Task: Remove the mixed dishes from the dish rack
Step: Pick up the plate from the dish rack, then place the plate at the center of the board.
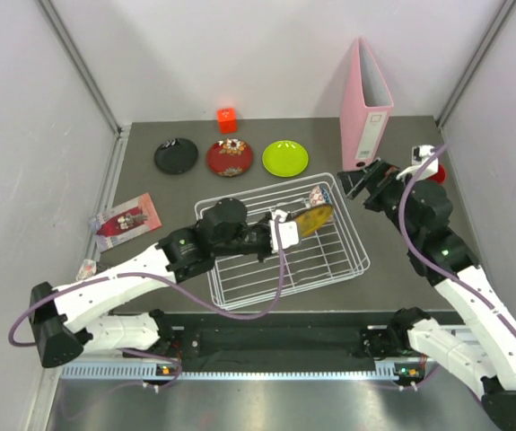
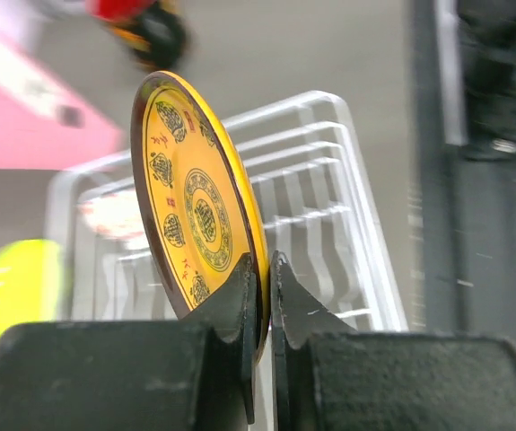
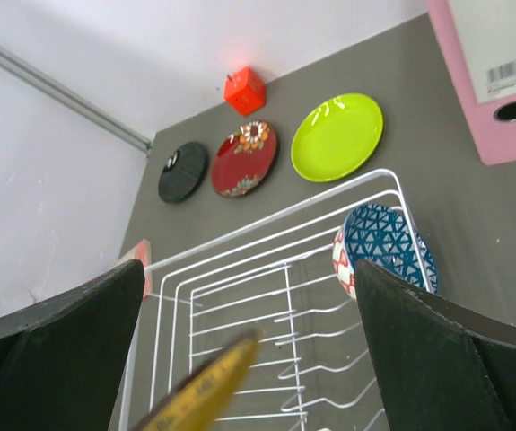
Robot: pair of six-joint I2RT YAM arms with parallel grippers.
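The left fingers [image 2: 236,310] were clamped on the rim of the gold plate [image 2: 195,197], which stood on edge over the far half of the rack [image 1: 320,260]. The right fingers [image 3: 60,346] hung wide apart near the rack's far right corner, where the bowl [image 3: 385,250] sat tilted. Beyond the rack, a black plate [image 1: 176,155], a red plate [image 1: 230,157] and a green plate [image 1: 285,158] lay in a row on the worktop [image 1: 177,193].

A robot lab cell. White panel walls [image 1: 240,54] box in a grey bench [image 1: 141,180], with left arm [image 1: 123,283] and right arm [image 1: 477,301] bolted on.
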